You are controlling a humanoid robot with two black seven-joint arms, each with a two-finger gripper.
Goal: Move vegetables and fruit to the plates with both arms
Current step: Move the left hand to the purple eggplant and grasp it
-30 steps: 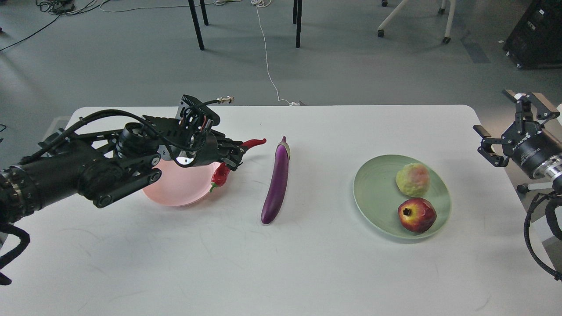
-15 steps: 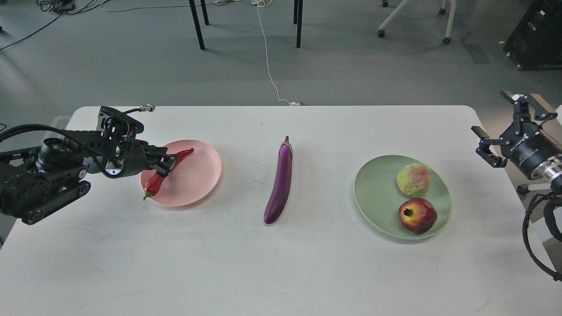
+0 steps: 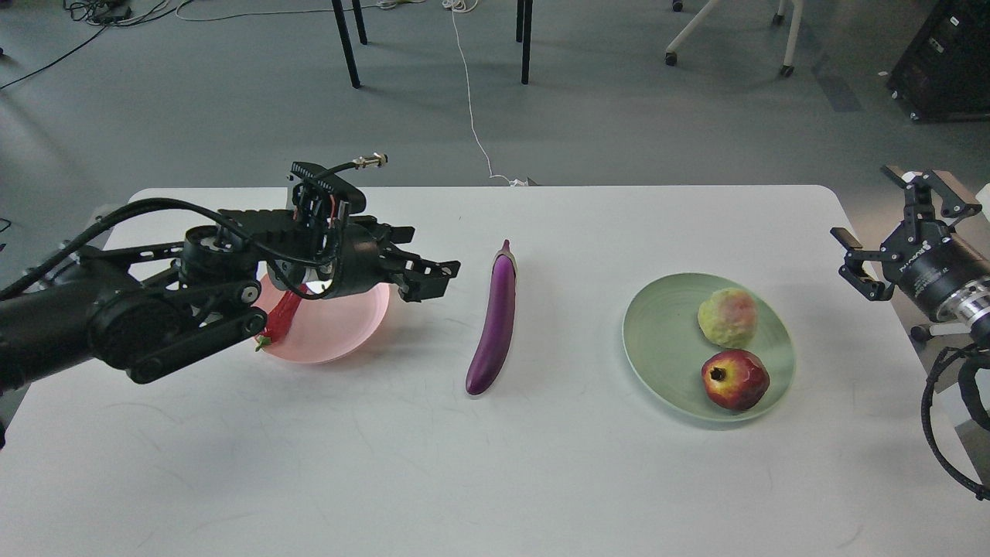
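The purple eggplant [image 3: 493, 321] lies lengthwise on the white table [image 3: 495, 464], mid-table. The pink plate [image 3: 352, 321] sits to its left, partly hidden under my left arm. The red chili pepper [image 3: 280, 319] lies on the plate's left side, mostly hidden by the arm. My left gripper [image 3: 433, 251] is open and empty, above the pink plate's right edge and just left of the eggplant. The green plate [image 3: 657, 333] at the right holds the yellow-green fruit [image 3: 727, 317] and the pomegranate [image 3: 735, 379]. My right gripper [image 3: 882, 216] is open and empty, off the table's right edge.
Beyond the table's far edge are the grey floor, chair legs [image 3: 346, 42] and a white cable [image 3: 472, 100]. A black box [image 3: 943, 58] stands at the far right.
My left gripper has let go of the chili pepper, which stays on the pink plate. It has swung right toward the eggplant with its fingers open. The right arm has barely moved.
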